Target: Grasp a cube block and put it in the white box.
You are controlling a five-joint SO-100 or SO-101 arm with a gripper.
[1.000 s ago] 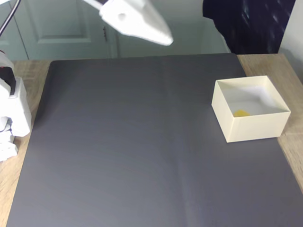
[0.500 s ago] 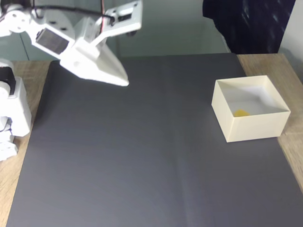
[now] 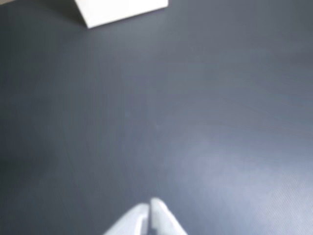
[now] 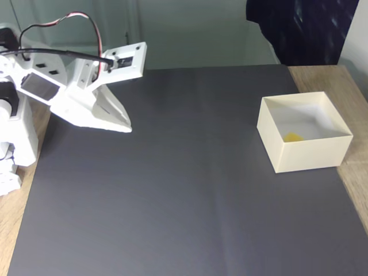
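Small bright yellow cube block (image 4: 292, 137), resting inside on the pale floor near the front-left corner. Cream-white square box (image 4: 310, 154), thin-walled, open-topped, upright at the right side in the fixed view; a corner (image 3: 122, 10) visible top-left in the wrist view.

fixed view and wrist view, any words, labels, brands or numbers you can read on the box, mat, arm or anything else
None can be read.
The white box: plain walls, no print.
The dark mat: plain in both views.
The arm and its end effector: bare white plastic, no label to make out.
The yellow cube: too little of it shows to tell.
The wrist view is blurred, so any fine print there would be lost.
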